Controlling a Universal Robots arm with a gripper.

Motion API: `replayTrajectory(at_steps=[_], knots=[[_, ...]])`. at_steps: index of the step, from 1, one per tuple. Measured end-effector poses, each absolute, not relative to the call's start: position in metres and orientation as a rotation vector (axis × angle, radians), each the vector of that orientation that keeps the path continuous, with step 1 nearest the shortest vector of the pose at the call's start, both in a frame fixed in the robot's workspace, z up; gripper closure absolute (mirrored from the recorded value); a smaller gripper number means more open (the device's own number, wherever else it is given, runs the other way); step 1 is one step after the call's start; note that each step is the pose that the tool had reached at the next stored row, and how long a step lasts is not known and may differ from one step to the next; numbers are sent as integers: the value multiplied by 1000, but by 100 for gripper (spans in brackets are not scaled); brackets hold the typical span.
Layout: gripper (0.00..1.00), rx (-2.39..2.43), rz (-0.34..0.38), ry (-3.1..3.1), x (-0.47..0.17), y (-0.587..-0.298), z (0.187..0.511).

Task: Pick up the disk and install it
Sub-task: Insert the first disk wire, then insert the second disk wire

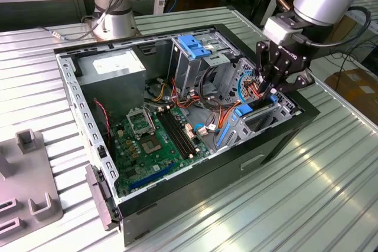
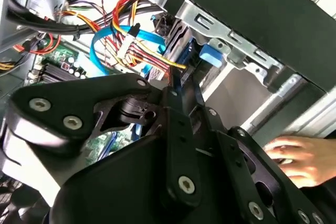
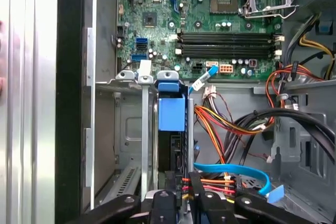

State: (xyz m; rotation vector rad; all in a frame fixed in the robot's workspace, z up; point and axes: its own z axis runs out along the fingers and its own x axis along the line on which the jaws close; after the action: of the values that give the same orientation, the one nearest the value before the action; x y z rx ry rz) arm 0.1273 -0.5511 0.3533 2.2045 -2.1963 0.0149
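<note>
The disk (image 3: 171, 113) stands on edge in a slot of the metal drive cage (image 1: 260, 119) at the front corner of the open computer case, on the exterior view's right. Its blue rail and dark edge face the first wrist view; in the second wrist view the disk (image 2: 181, 43) rises between grey cage walls. My gripper (image 1: 267, 90) reaches down into that cage. Its black fingers (image 2: 173, 95) lie close on either side of the disk's edge, so the gripper (image 3: 184, 179) looks shut on it.
Red, yellow and orange wires (image 3: 220, 124) and a blue flat cable (image 3: 236, 170) crowd the space beside the cage. The green motherboard (image 1: 153, 137) lies in the case floor. A person's hand (image 2: 299, 158) rests outside the case wall. A second arm's base (image 1: 115, 22) stands behind the case.
</note>
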Motion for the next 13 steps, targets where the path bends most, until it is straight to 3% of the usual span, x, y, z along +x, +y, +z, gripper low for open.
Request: replayTrajectory(at_steps=[2, 4, 13], knots=[[78, 2205, 15, -2197, 127, -551, 353], [90, 2205, 15, -2196, 127, -551, 353], [90, 2204, 15, -2196, 126, -551, 359]])
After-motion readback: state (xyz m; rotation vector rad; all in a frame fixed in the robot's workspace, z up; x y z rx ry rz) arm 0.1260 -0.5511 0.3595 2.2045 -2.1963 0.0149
